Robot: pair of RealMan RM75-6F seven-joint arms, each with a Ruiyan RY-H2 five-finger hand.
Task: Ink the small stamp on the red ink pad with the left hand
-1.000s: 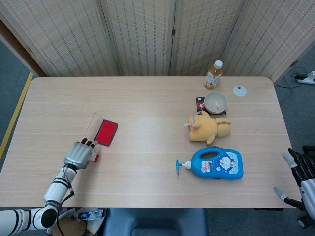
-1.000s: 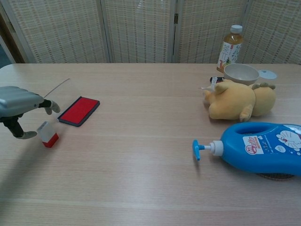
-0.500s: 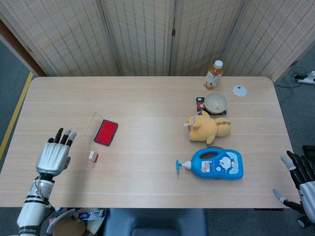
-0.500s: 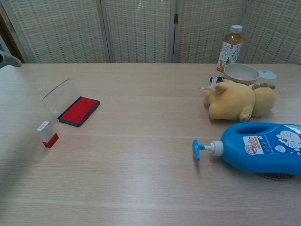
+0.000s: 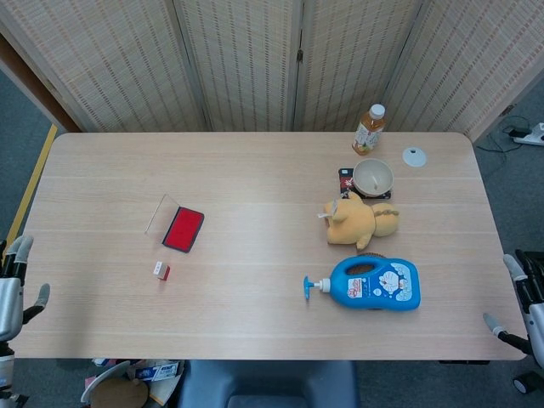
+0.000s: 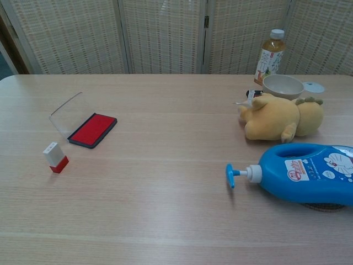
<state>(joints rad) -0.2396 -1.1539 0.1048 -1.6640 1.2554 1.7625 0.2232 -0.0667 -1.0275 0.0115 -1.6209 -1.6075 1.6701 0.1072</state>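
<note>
The wooden table [image 5: 255, 170] filled most of both views, with a woven folding screen [image 5: 297, 59] standing behind its far edge. On the right half lay a blue pump bottle [image 5: 374, 284] on its side, its nozzle pointing toward the middle of the table. Just beyond it a yellow plush toy [image 5: 361, 221] lay on its side, and past that a pale bowl [image 5: 373, 177] sat on a small dark item, with a drink bottle [image 5: 368, 129] standing upright near the far edge and a small white lid [image 5: 414, 156] off to its right.

On the left half the red ink pad [image 5: 183, 229] lay open, its clear lid [image 5: 161, 214] tipped up on the side away from the pad's middle. The small stamp [image 5: 161, 271] stood upright on the table near the pad's near corner, not touching it, white on top and red at the base in the chest view [image 6: 55, 157].

The left hand [image 5: 12, 293] hung off the table's left edge, well apart from the stamp, fingers spread and holding nothing. The right hand [image 5: 525, 306] sat beyond the table's right edge near the front corner, partly cut off by the frame, fingers apart and empty. Neither hand appeared in the chest view
</note>
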